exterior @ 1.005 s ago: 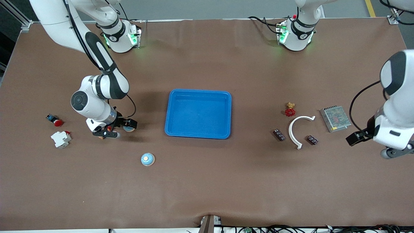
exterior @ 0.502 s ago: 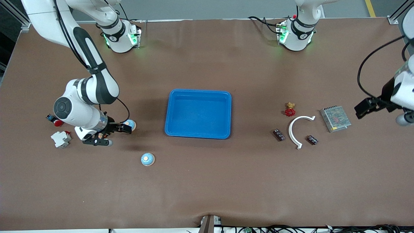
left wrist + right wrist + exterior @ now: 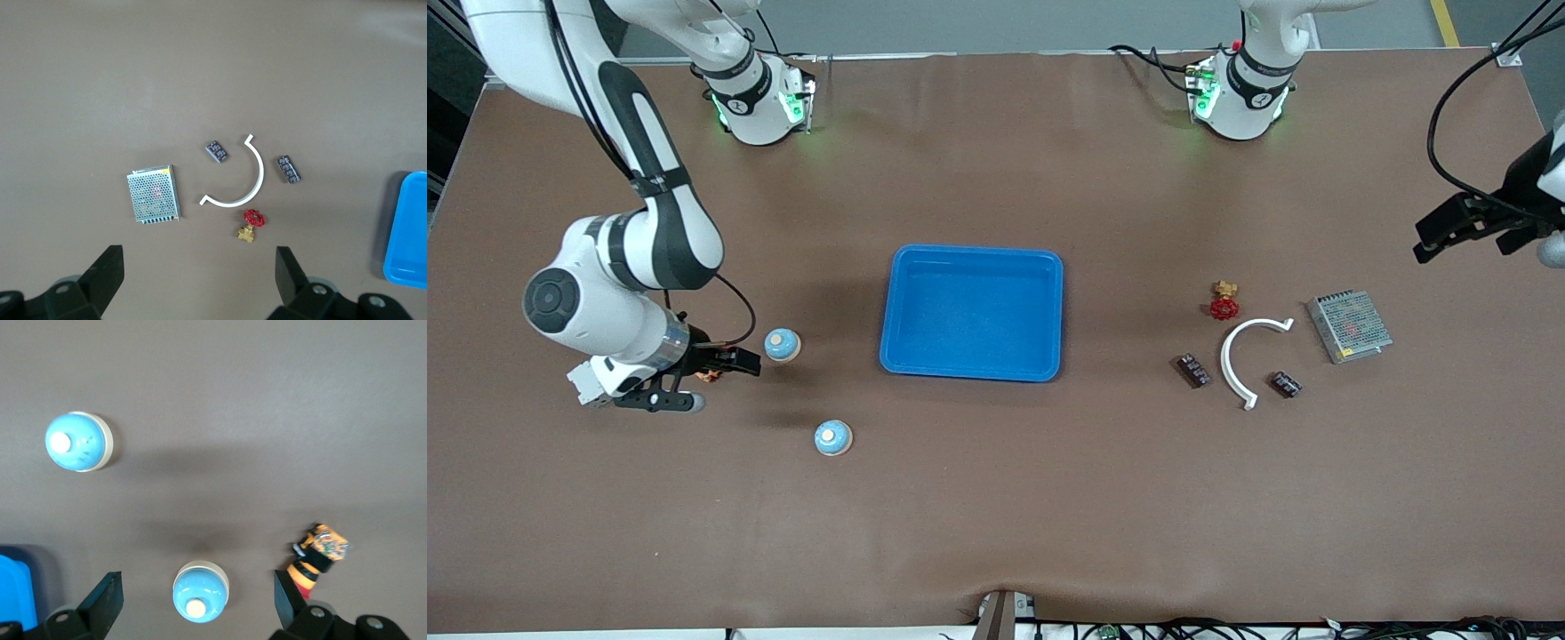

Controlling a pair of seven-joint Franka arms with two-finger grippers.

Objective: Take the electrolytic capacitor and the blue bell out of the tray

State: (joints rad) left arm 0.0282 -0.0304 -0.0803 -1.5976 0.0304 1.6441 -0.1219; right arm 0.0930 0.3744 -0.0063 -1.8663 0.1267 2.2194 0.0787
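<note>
Both bells lie on the table toward the right arm's end, the capacitors toward the left's; the tray is bare, so removal looks done. Having backed off over the last second, the right gripper, jaws apart and empty, hangs beside one bell; the left gripper, also spread and empty, has risen away.

You see a bright blue tray on the brown desk. At its three o'clock: a white curved strip, a red-handled brass valve, a silver mesh box. At nine o'clock: two pale blue bells with cream buttons.
</note>
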